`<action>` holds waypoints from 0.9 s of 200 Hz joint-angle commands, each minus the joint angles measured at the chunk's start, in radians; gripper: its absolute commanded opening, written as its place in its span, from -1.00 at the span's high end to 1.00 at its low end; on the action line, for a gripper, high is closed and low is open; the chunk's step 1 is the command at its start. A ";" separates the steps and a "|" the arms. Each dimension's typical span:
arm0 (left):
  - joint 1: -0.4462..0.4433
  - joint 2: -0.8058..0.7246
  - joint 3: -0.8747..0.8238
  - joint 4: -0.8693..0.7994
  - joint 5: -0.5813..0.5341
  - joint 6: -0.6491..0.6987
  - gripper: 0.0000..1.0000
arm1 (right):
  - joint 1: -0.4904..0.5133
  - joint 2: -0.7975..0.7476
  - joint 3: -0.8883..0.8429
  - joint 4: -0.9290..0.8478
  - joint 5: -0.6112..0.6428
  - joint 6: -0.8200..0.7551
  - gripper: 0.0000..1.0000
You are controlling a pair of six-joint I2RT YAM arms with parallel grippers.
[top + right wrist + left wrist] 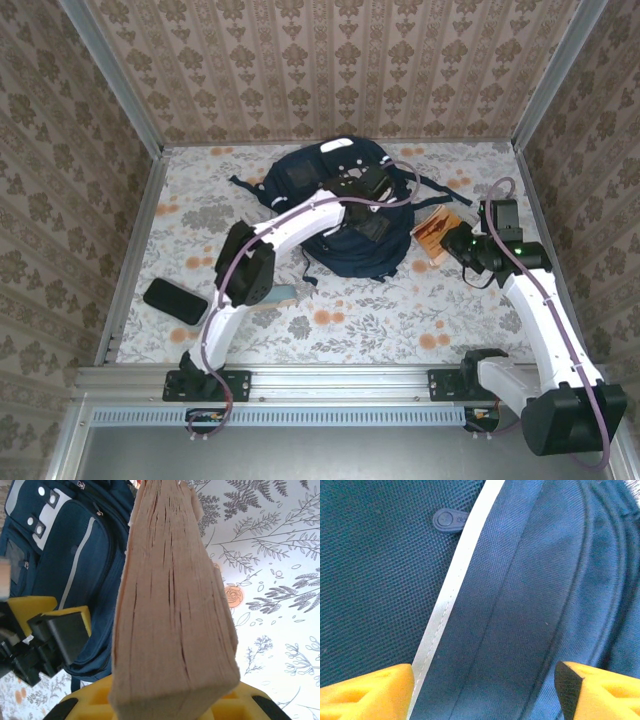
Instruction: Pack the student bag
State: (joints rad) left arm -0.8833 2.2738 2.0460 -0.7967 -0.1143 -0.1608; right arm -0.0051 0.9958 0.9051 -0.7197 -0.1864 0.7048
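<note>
Damask-papered walls (330, 70) enclose a floral-patterned table (380, 310)

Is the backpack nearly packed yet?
Early, it seems: I can't see anything inside the backpack. In hand: the right pincer holds a book beside it, and the left pincer hovers open over its fabric. Left: the book goes in, maybe the black case on the table too.
</note>
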 commanded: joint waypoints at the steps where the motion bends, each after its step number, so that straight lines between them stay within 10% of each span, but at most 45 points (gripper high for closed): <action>1: -0.011 0.052 0.074 -0.093 -0.065 0.064 -0.48 | -0.021 -0.047 -0.003 -0.010 0.006 -0.058 0.65; 64: -0.033 0.093 0.079 -0.086 -0.208 0.103 -0.41 | -0.039 -0.097 0.016 -0.007 -0.050 -0.075 0.63; 138: -0.054 0.022 0.058 -0.045 -0.284 0.138 0.61 | -0.039 -0.097 0.011 -0.021 -0.102 -0.073 0.61; 180: -0.052 -0.118 -0.018 0.080 -0.367 0.154 0.84 | -0.039 -0.109 0.041 -0.064 -0.136 -0.080 0.61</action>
State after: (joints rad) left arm -0.9421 2.3093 2.0655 -0.8089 -0.3603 -0.0223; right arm -0.0399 0.9161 0.9039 -0.7681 -0.2710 0.6491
